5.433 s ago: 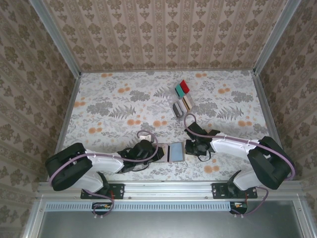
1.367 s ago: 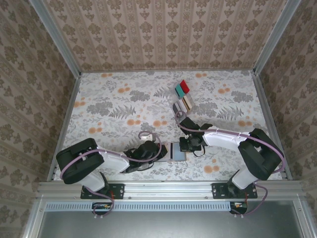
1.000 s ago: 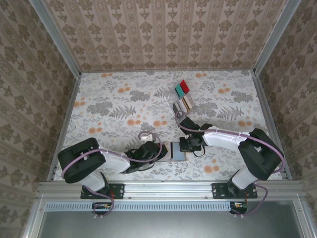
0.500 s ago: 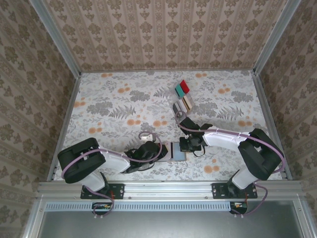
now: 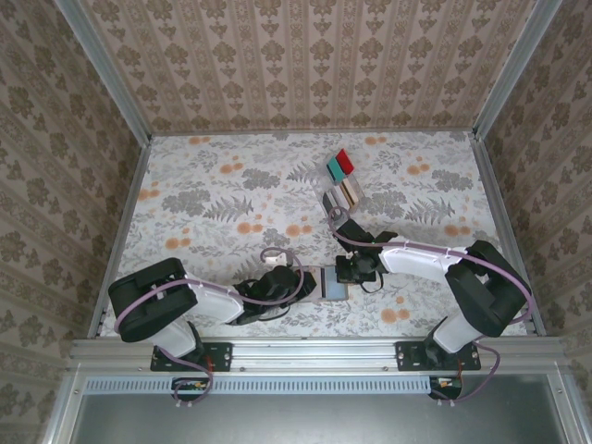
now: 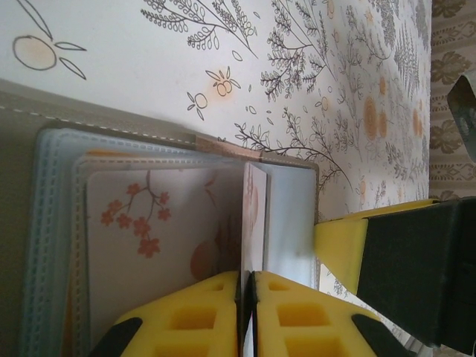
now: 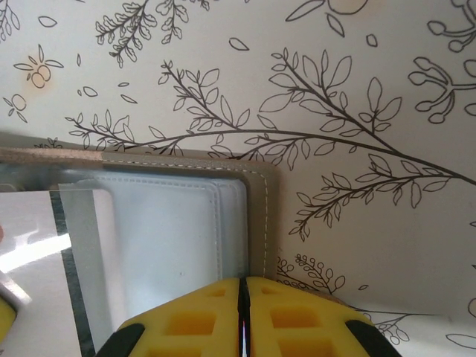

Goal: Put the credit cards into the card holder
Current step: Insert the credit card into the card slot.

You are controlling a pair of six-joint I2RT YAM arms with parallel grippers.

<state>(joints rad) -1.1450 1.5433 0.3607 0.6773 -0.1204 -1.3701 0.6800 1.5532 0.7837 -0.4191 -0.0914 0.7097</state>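
Left arm has edged right, toward the holder. Left claw is all but closed, pinching a card edge-on. The card's long axis runs straight ahead into the holder's sleeves. Right claw is closed and empty, tips on the holder's opposite rim. Holder lies open between the claws.

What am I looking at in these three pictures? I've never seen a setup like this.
Two robot arms are bolted to a floral-patterned table. One picture looks down from overhead; the other two come from cameras on each wrist. On the table lie an open grey-brown folding wallet and, further back, a clear plastic rack of cards. The left end effector pinches a thin pale plastic card edge-on over the wallet. The right end effector is closed, seemingly pinning the wallet's edge.
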